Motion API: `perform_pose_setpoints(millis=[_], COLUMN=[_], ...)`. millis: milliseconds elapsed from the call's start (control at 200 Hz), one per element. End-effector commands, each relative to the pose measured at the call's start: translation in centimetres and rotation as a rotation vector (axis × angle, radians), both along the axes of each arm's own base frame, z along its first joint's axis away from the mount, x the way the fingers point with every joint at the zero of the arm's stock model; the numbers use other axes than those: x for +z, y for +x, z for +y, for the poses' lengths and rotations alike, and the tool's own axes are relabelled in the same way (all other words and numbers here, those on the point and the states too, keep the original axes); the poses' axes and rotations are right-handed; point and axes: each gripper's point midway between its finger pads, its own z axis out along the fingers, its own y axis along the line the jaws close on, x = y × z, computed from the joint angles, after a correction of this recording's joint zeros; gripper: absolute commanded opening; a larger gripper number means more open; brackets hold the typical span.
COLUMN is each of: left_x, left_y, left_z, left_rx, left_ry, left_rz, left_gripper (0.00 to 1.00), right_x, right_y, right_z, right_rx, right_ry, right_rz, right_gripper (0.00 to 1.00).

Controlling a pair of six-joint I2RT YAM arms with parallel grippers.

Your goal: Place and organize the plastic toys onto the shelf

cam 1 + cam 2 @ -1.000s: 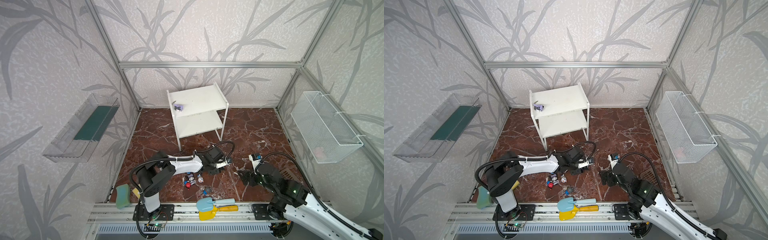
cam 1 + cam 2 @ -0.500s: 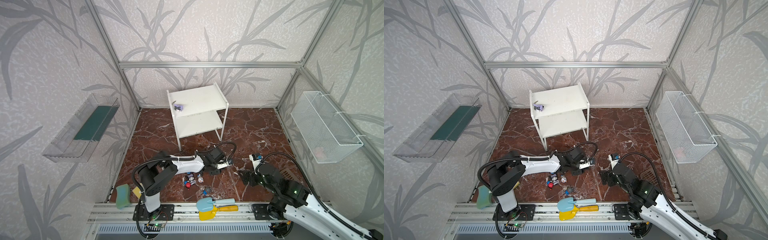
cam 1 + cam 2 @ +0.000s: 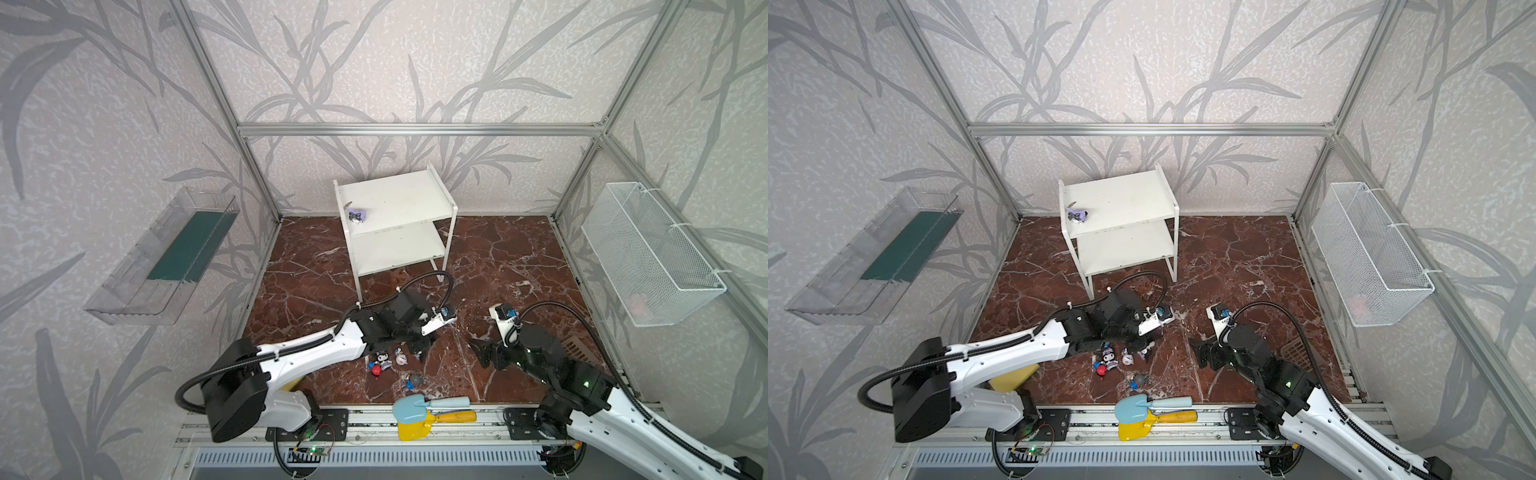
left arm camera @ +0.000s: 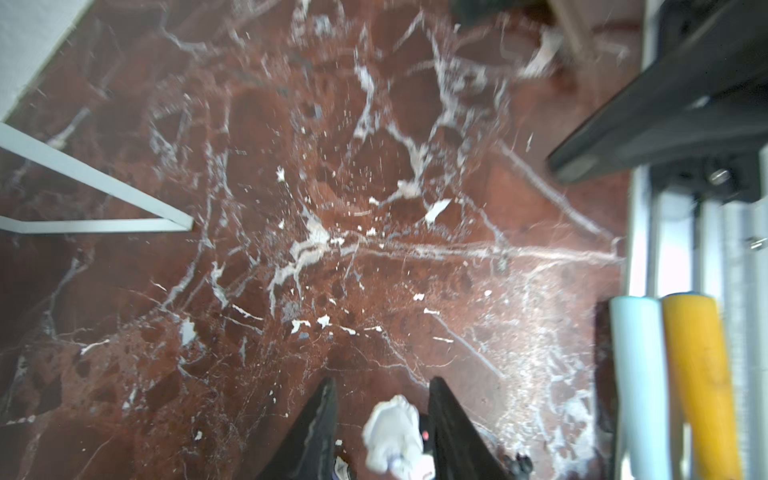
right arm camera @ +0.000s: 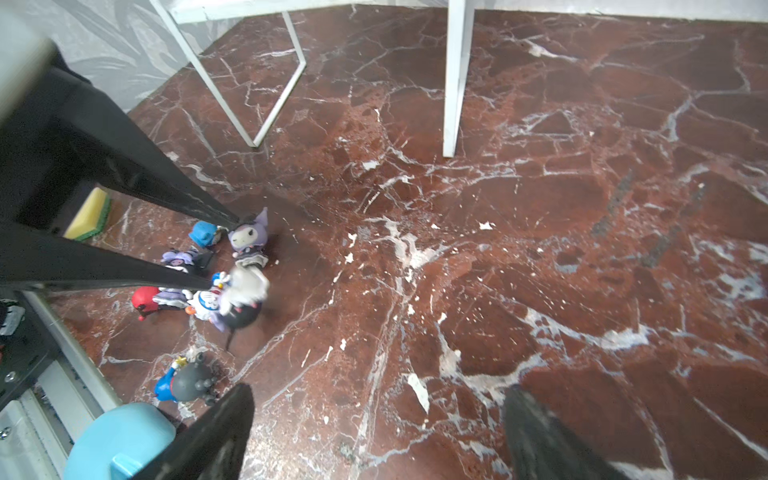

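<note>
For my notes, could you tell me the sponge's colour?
Sponge: yellow, green edge; best in the right wrist view.

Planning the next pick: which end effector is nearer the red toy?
Left. The left end effector is close by the red toy; the right end effector stands apart, across bare floor.

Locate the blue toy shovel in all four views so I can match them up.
In a top view: blue shovel at bottom centre, overlapping the yellow shovel.
In a top view: same place, bottom centre.
Left wrist: only its pale blue handle, beside the yellow shovel's handle.
Right wrist: only its blade, near the grey figurine.
Shared landmark: the shelf; its white legs show in both wrist views.
</note>
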Motion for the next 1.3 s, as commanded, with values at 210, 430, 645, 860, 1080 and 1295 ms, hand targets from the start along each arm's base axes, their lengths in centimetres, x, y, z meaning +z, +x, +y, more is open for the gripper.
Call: perform_pose_setpoints(millis=[210, 430, 645, 860, 1080, 1295], left_x=[2.7, 1.5, 1.3, 2.9, 4.1, 5.3], left_y=[-0.3, 0.5, 2.5, 2.2, 1.8, 1.5], left_z=[2.8, 5.5, 9.3, 11.3, 13.5, 14.5], left_rx=[0.116, 0.31, 0.624, 0.691, 0.718, 0.728], left_ry=[-0.074, -0.005, 0.015, -0.054, -0.086, -0.148], left_rz=[-0.001, 0.081, 0.125, 0.136, 0.113, 0.107], left_gripper=[0.45, 0.69, 0.91, 0.99, 0.99, 0.99], right_x=[0.2, -3.5, -6.0, -9.3, -9.3, -9.9], right_y=[0.2, -1.0, -2.1, -1.9, -2.4, -2.1], right_z=[3.5, 6.0, 9.4, 11.6, 14.4, 15.8], right_rx=[0.142, 0.242, 0.279, 0.18, 0.183, 0.177], right_ry=[0.03, 0.025, -0.02, -0.041, -0.045, -0.096], right_rz=[0.006, 0.131, 0.223, 0.388, 0.407, 0.441], right_gripper=[0.93, 0.9, 0.89, 0.89, 0.9, 0.9])
